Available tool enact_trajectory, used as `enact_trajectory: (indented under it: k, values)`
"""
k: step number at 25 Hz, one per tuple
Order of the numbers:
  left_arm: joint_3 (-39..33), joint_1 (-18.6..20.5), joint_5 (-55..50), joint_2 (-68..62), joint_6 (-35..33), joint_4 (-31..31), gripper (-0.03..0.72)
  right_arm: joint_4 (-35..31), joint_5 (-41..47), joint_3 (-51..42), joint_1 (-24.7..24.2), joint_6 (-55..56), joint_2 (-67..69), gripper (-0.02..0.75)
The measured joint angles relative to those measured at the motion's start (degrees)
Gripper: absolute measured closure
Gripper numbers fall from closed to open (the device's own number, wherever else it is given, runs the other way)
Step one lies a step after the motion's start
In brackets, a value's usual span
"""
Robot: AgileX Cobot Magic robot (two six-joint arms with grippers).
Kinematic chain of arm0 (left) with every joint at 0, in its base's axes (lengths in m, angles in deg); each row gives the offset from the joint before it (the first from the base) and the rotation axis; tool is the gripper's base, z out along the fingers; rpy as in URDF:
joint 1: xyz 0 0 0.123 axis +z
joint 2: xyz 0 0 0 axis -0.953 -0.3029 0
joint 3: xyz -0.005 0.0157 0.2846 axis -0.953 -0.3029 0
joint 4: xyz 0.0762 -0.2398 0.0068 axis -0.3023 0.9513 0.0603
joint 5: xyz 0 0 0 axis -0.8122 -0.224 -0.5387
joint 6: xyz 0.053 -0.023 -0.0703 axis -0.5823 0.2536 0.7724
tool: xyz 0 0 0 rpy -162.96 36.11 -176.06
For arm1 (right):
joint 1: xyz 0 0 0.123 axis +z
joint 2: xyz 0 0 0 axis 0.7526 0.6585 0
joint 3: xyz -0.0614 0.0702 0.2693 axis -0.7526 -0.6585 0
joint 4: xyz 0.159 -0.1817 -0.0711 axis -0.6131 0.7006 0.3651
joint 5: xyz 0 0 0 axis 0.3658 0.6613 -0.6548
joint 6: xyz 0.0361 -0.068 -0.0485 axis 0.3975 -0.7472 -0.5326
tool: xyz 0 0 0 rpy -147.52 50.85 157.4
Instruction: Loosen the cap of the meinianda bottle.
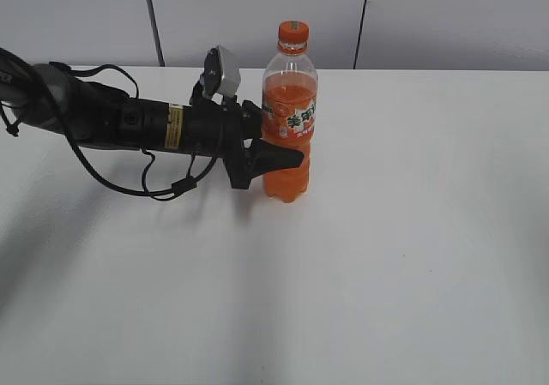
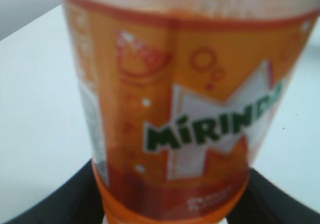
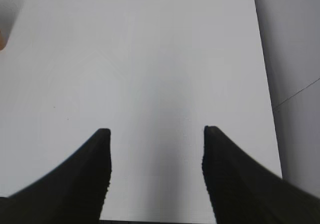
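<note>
Orange meinianda bottle stands between left fingers

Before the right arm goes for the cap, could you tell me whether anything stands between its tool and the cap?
Nothing visible does. The cap sits uncovered atop the meinianda bottle; the left tool straddles the bottle's lower body. The right tool has only bare table ahead.

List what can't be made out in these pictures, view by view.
- Exterior view: the right gripper is out of frame. Whether the left gripper presses the meinianda bottle is unclear; its far finger is behind the bottle.
- Left wrist view: the bottle's label is blurred and fills the frame; the cap is cut off.
- Right wrist view: only two dark fingers over bare table; the orange sliver at the left edge is too small to name.
</note>
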Motion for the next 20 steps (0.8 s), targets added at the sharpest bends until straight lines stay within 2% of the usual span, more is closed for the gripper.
enact_trajectory:
  k: [12,17,20]
  values:
    - [0.01,0.00,0.37,0.00,0.00,-0.75,0.283,0.13,9.29,29.51,0.00,5.26,34.96,0.303]
    - [0.01,0.00,0.47,0.00,0.00,-0.80,0.283,-0.05,10.02,39.40,0.00,5.96,46.37,0.303]
    - [0.01,0.00,0.47,0.00,0.00,-0.80,0.283,-2.44,10.04,44.40,0.00,6.36,51.62,0.303]
